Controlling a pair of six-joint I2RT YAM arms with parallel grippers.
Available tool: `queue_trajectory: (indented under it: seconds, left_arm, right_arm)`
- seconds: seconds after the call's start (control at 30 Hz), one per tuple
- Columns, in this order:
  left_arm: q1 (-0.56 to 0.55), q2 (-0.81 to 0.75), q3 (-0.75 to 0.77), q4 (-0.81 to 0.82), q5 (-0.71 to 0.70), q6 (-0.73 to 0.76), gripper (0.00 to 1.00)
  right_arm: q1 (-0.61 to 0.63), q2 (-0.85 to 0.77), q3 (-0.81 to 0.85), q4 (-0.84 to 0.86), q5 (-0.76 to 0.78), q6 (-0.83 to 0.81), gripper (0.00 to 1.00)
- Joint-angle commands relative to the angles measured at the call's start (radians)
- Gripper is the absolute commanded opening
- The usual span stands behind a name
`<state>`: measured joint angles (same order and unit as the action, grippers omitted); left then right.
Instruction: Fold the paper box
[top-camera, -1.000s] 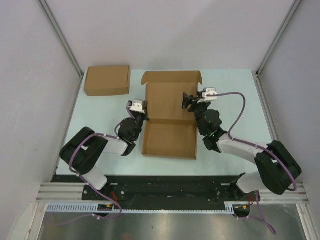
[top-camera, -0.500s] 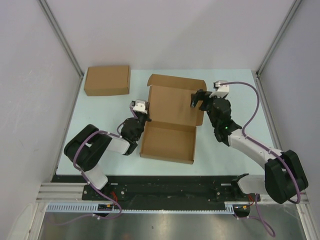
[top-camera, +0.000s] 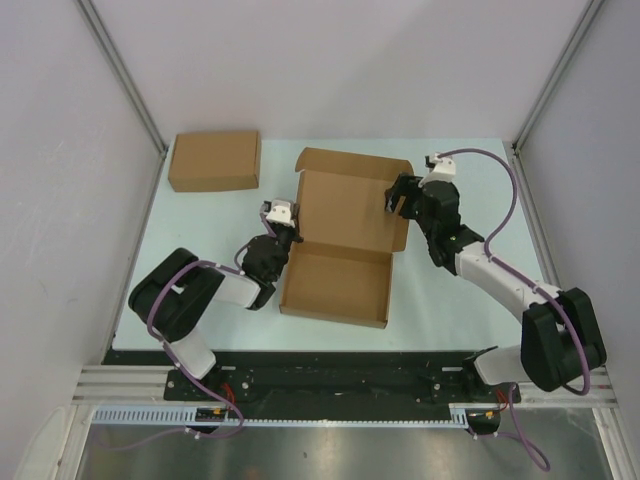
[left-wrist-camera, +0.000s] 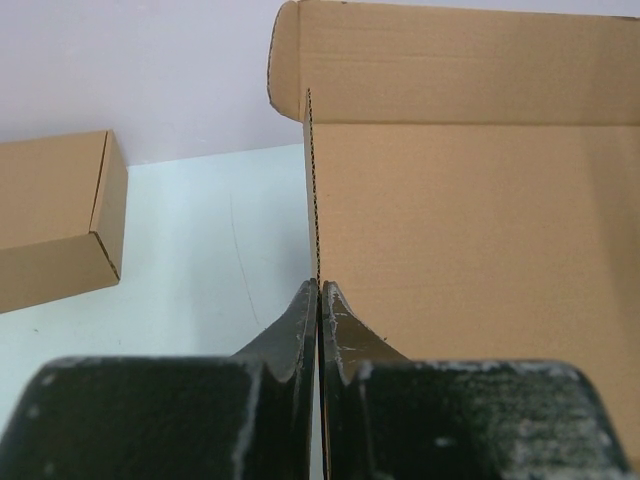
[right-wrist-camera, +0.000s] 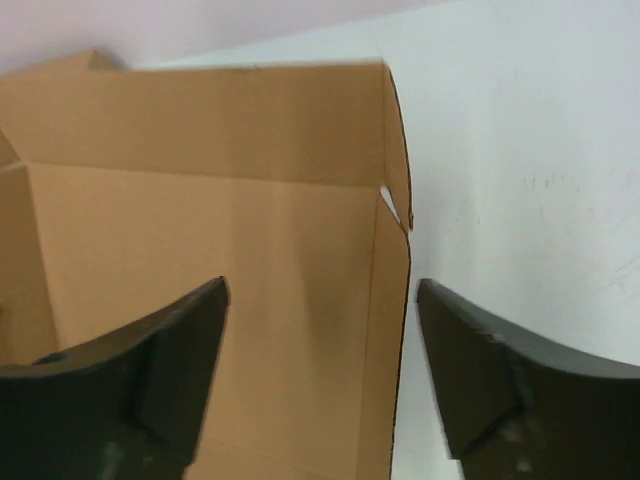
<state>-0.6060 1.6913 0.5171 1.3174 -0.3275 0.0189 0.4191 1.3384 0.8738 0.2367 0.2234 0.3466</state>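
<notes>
Left fingers (left-wrist-camera: 300, 335) clamped, apparently on paper box (top-camera: 345, 215) wall, 9 o'clock; right fingers (right-wrist-camera: 170, 350) spread astride 3 o'clock flap. My worry: unheld lid flops back.

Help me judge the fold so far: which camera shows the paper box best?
Top external: the whole paper box shows, tray flat, lid raised. Left wrist shows only its left edge and lid; right wrist only the lid's right corner.

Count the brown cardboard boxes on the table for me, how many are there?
2. A closed flat brown cardboard box lies at the far left corner of the pale table; a half-folded brown cardboard mailer box sits open in the middle. None seems hidden.
</notes>
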Motion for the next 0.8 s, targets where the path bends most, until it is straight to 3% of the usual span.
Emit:
queue_trajectory:
  seconds: [0.0, 0.23, 0.43, 0.53, 0.67, 0.77]
  left_arm:
    - [-0.005, -0.015, 0.029, 0.408, 0.012, 0.015, 0.07]
    - [-0.003, -0.018, 0.04, 0.408, 0.018, 0.019, 0.07]
    - [-0.003, -0.024, 0.037, 0.408, 0.018, 0.021, 0.11]
    - [-0.003, -0.028, 0.032, 0.408, -0.001, 0.032, 0.18]
    - [-0.005, -0.039, 0.034, 0.408, -0.019, 0.053, 0.36]
    - [-0.003, -0.064, 0.032, 0.407, -0.047, 0.078, 0.45]
  right_arm:
    - [-0.013, 0.057, 0.044, -0.071, -0.032, 0.023, 0.74]
    - [-0.029, 0.088, 0.045, -0.086, -0.019, 0.025, 0.65]
    - [-0.029, 0.117, 0.044, -0.091, -0.042, 0.029, 0.38]
    - [-0.032, 0.119, 0.044, -0.094, -0.044, 0.032, 0.23]
    - [-0.031, 0.111, 0.044, -0.089, -0.033, 0.026, 0.02]
    - [-0.032, 0.102, 0.044, -0.089, -0.022, 0.019, 0.0]
